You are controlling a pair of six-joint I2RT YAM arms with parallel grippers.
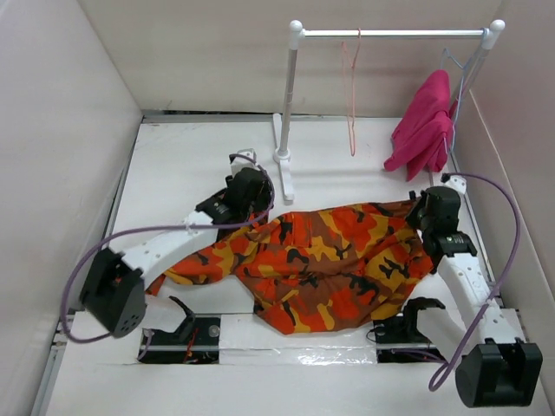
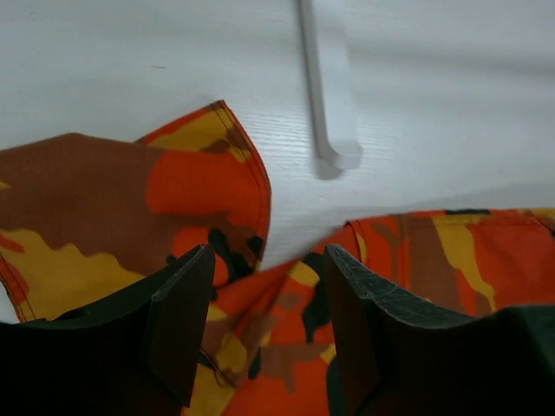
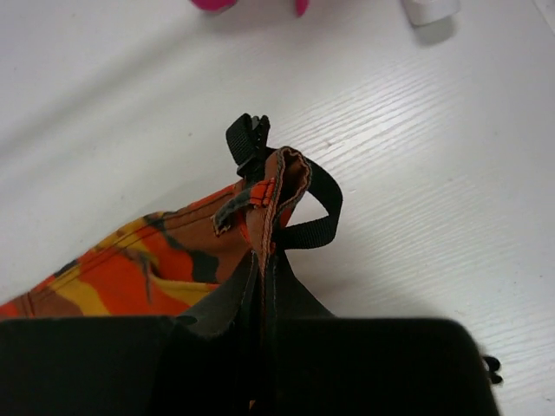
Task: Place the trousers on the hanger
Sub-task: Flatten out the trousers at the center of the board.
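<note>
The camouflage trousers (image 1: 329,264) lie spread across the middle of the table. My right gripper (image 1: 427,214) is shut on the trousers' waistband corner (image 3: 273,195), where a black strap loop (image 3: 316,227) sticks out. My left gripper (image 1: 247,192) is open, its jaws in the air above the trousers (image 2: 269,303). The salmon-pink hanger (image 1: 351,95) hangs from the white rail at the back, apart from both grippers.
A white tube rail frame (image 1: 295,113) stands at the back; its foot shows in the left wrist view (image 2: 325,104). A magenta-pink garment (image 1: 425,126) hangs at the rail's right end on a pale wire hanger (image 1: 453,62). Walls enclose the table on three sides.
</note>
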